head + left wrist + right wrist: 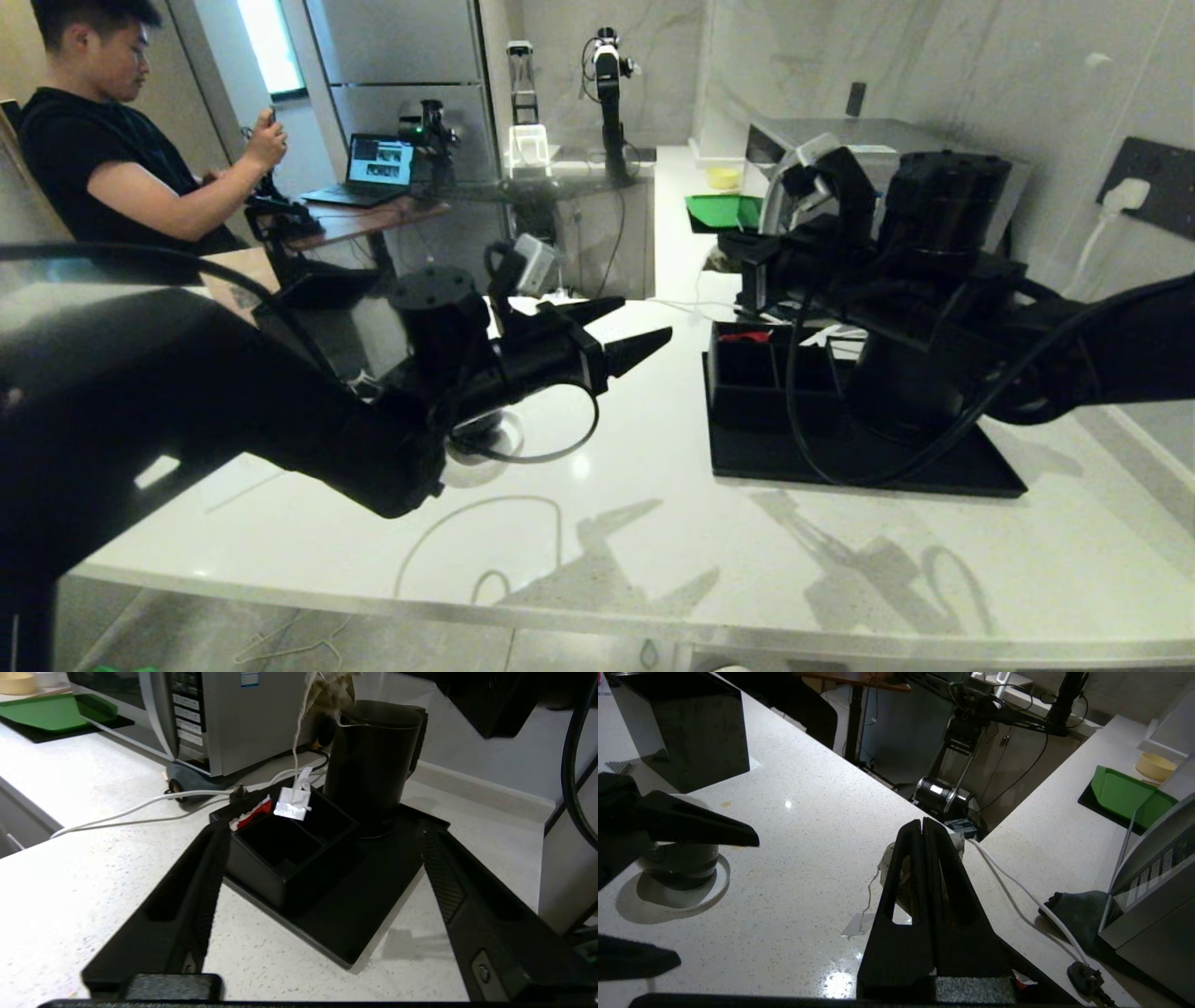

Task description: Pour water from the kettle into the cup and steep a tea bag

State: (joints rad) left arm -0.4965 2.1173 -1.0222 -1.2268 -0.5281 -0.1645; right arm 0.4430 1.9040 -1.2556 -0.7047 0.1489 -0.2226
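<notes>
My left gripper (pixel 635 331) hangs over the pale speckled stone counter (pixel 653 523) with its tapered black fingers spread wide and nothing between them. Just beneath that wrist stands the cup (pixel 679 861), round and glossy, on a pale disc. My right gripper (pixel 922 828) is pressed shut, its two ribbed wedge fingers meeting in a thin seam, and from them dangles the tea bag (pixel 334 690), a soft crumpled pouch on a thin string ending in a small pale paper tag (pixel 292 803); the bag's exact shape is hard to judge here. It hangs beside the rim of the kettle (pixel 373 765), a tall matte black cylinder standing on a flat black tray (pixel 373 914). Next to the kettle on that tray sits a square, open-topped black box (pixel 280 854) split into compartments.
</notes>
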